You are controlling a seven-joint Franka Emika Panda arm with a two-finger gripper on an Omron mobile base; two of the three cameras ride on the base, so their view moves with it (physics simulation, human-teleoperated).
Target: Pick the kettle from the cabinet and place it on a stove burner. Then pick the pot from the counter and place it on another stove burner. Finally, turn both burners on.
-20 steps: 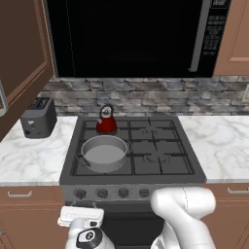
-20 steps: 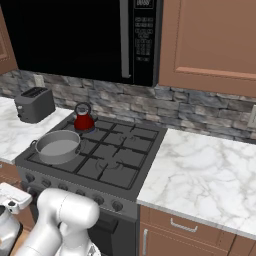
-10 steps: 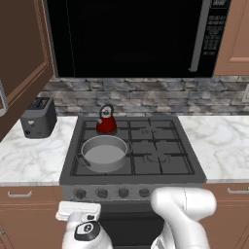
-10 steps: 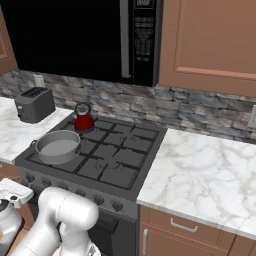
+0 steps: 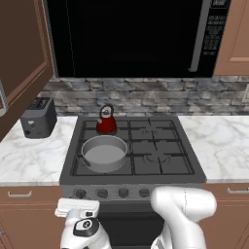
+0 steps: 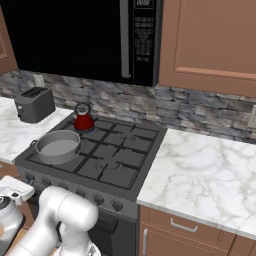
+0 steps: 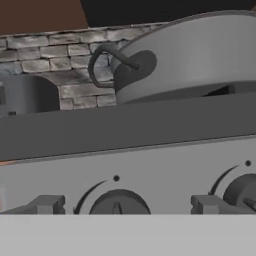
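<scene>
On the cooktop (image 5: 146, 165), the kettle (image 5: 106, 121) is seen standing upright on the back-left burner, at about 12 o'clock from the pot (image 5: 104, 153), just behind it. The pot is set on the front-left burner, its loop handle (image 7: 102, 65) shown close up in the hand view above the stove's front panel. Both vessels are therefore judged as placed, each on its own burner; the cabinet and counter steps appear finished.

What is left is the turning on of the pot's burner. A bit of flame is visible under the kettle but none under the pot, so only the kettle's burner is judged lit yet. The knobs (image 5: 101, 192) are lined up along the front edge, below the pot at 6 o'clock.

The gripper (image 5: 77, 208) is held low in front of the stove, level with the left end of the knob row. Its fingertips (image 7: 47, 204) are seen spread wide, with one knob (image 7: 117, 202) between them and nothing gripped. A second knob (image 7: 245, 192) lies off at 3 o'clock in the hand view.

Further out, a toaster (image 5: 37, 124) is parked on the counter (image 5: 29, 160) at 9 o'clock from the kettle, and a microwave (image 5: 131, 36) is hung above the stove.
</scene>
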